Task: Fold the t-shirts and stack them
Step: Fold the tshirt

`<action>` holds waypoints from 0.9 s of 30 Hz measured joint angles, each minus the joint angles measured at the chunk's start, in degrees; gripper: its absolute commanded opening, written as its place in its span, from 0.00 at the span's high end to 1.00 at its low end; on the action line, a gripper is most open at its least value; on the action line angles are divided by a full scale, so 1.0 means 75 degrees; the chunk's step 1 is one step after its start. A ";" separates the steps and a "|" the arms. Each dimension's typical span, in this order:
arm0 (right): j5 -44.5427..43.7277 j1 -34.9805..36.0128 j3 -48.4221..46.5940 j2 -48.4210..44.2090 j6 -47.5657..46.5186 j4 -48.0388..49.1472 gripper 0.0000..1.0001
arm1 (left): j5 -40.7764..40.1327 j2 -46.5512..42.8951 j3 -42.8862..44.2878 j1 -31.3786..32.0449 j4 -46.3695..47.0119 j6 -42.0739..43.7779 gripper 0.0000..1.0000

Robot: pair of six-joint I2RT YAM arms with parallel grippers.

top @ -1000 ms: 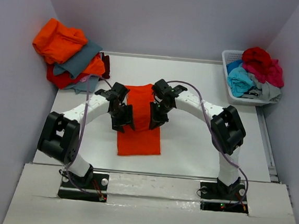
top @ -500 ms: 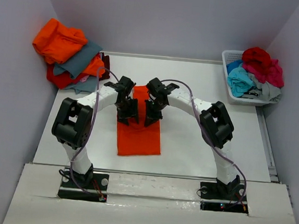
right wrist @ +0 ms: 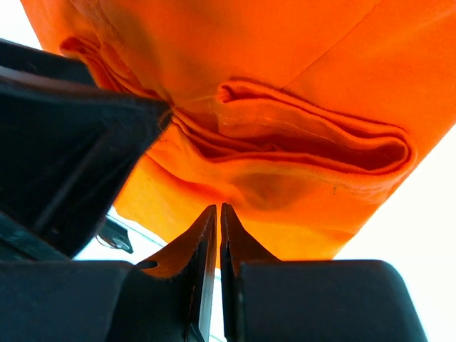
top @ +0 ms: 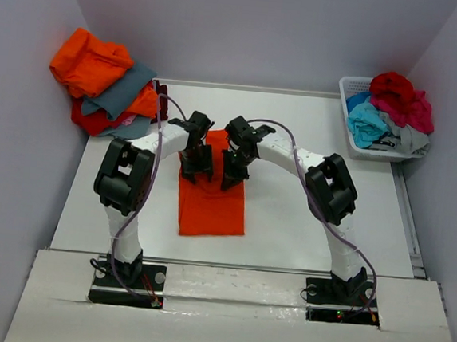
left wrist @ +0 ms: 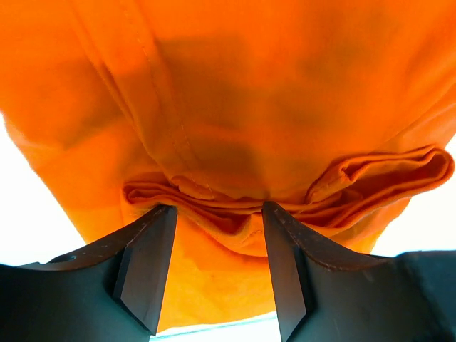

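Together at the folded orange t-shirt [top: 213, 206]: left fingers [left wrist: 146, 263] wide apart, right fingers [right wrist: 203, 263] pressed shut.

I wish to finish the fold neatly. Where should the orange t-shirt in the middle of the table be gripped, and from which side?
Grip the orange t-shirt at the bunched ridge in its far half, probably from above. There the cloth rises in layers that can be pinched; the rest seems to lie flat on the table, offering no lip.
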State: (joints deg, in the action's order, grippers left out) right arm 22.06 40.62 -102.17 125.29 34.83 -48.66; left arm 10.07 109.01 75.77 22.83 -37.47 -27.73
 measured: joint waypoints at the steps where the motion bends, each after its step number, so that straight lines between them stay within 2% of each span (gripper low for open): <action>1: 0.0003 -0.0020 -0.0003 0.0000 -0.0015 0.0009 0.85 | -0.0099 0.0052 0.0119 0.0000 -0.0047 -0.0009 0.38; 14: -0.0090 -0.0230 0.0131 0.0245 -0.0079 0.0274 0.84 | -0.1163 0.0213 0.0965 -0.0006 -0.0353 -0.0090 0.37; 21: -0.0184 -0.0399 0.0236 0.0254 -0.0079 0.0358 0.84 | -0.1265 0.0052 0.0947 -0.0009 -0.0583 -0.0082 0.37; 27: -0.0213 -0.0527 0.0055 0.0376 -0.0079 0.0332 0.84 | -0.0988 -0.0697 0.0717 -0.0009 -0.0772 -0.0006 0.37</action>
State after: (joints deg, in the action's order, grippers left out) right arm 20.47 36.67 -101.75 128.11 34.24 -46.17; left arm 2.66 103.79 81.14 22.76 -43.27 -27.77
